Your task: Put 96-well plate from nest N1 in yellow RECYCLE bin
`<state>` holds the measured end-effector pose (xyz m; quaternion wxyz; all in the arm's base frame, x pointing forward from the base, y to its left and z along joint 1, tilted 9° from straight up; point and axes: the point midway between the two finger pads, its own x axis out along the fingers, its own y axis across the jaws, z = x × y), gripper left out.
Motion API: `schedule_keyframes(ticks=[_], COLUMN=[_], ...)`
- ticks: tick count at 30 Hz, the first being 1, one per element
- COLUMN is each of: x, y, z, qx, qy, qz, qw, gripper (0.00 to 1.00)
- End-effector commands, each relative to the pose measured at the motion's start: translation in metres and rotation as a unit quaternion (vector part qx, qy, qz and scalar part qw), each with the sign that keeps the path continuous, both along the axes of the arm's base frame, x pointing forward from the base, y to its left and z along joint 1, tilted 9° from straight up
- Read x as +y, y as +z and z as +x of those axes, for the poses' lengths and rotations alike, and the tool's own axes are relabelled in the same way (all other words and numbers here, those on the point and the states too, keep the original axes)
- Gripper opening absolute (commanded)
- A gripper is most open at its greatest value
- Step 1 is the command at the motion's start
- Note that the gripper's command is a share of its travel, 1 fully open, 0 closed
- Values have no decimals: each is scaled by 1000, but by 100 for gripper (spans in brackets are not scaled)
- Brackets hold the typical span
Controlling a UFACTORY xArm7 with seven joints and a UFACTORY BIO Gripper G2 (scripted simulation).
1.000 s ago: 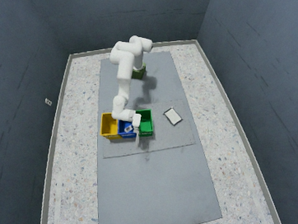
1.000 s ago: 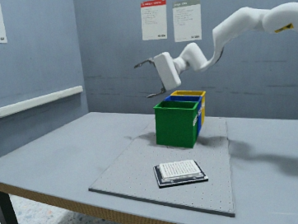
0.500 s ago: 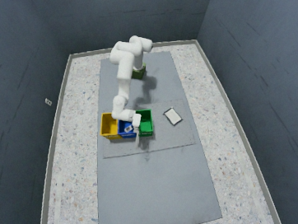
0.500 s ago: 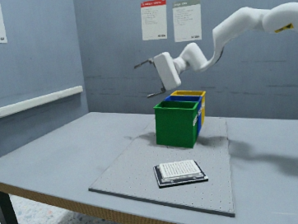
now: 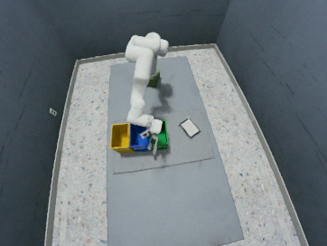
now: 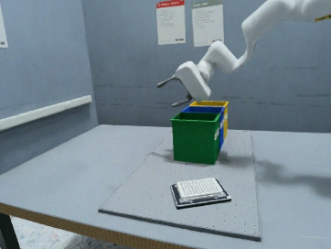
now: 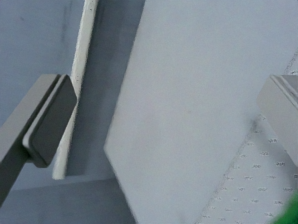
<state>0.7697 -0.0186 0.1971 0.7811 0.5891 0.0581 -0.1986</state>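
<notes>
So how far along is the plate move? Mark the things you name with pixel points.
Done: no part of the transfer; the yellow bin (image 5: 120, 148) (image 6: 226, 121), blue bin (image 5: 139, 148) (image 6: 222, 134) and green bin (image 5: 166, 136) (image 6: 196, 142) stand upright.
In hand: nothing; the tool (image 5: 149, 143) (image 6: 165, 95) (image 7: 167, 120) is open.
Left: pick the plate (image 5: 190, 127) (image 6: 200, 187) off its nest (image 5: 184, 131) (image 6: 224, 199), bin it, release, clear.

the hand (image 5: 153, 149) (image 6: 165, 95) (image 7: 167, 117) slightly shifted, its fingers closer together than before
</notes>
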Motion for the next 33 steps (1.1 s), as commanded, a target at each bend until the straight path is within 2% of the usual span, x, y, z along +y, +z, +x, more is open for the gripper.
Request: schedule_keyframes(ticks=[1,4,6,9,11,14,18,21,22,25,27,30,32,33], x=[1,1,2,1,1,0,0,-1,-1,-1,-1,-1,-1,-1], y=[0,-3,-4,-5,-5,-5,-5,-5,-4,-3,-2,0,0,1], z=[-12,-26,-31,-46,-49,-64,-67,-82,-85,-100,-103,-118,-121,-126], qx=[4,9,9,12,12,13,13,10,10,5,5,-3,-3,-6], qy=[1,11,11,21,21,33,33,46,46,61,61,76,76,82], qz=[-40,-88,-89,-136,-136,-183,-183,-228,-228,-272,-272,-314,-314,-328], qw=[999,996,996,990,990,982,982,972,972,960,960,947,947,941], gripper=[37,37,37,37,37,37,37,37,37,37,37,37,37,37])
